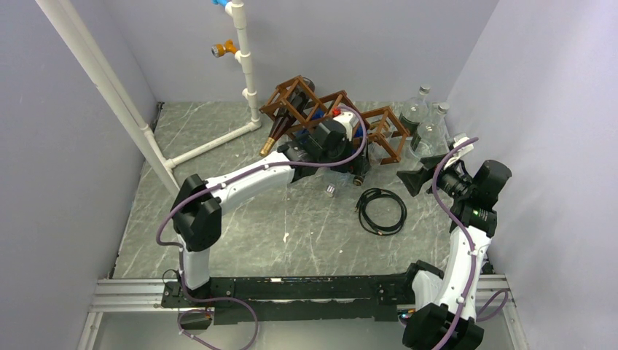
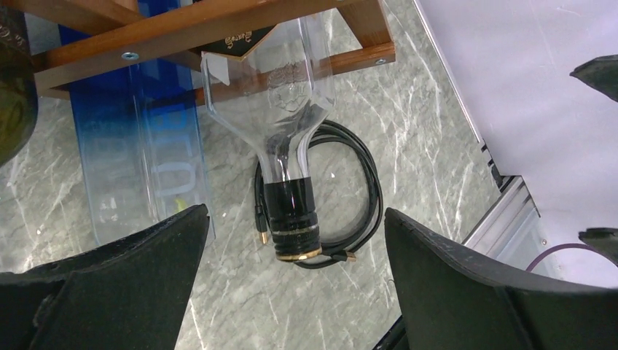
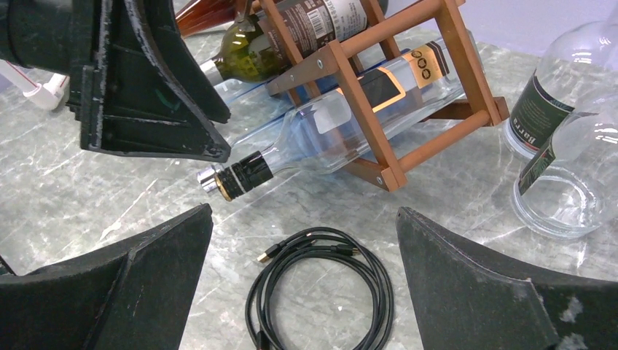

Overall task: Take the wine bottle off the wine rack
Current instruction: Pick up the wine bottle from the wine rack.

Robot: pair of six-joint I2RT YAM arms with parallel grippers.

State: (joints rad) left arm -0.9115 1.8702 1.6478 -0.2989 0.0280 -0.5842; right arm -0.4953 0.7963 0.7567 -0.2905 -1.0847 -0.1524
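The clear wine bottle (image 2: 284, 131) lies in the rack's (image 2: 182, 29) bottom cell, its neck (image 2: 291, 208) sticking out over the desk (image 2: 430, 146). We judge it rigid, slick, breakable glass, best taken at the black-collared neck. The left gripper (image 2: 293, 215) and right gripper (image 3: 304, 211) both stand open, empty.

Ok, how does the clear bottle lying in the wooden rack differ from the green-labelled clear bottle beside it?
The racked bottle lies on its side in the wine rack; the green-labelled bottle stands on the table outside it. The racked bottle has a black-and-gold label, the green-labelled bottle a dark green one. Both are clear glass.
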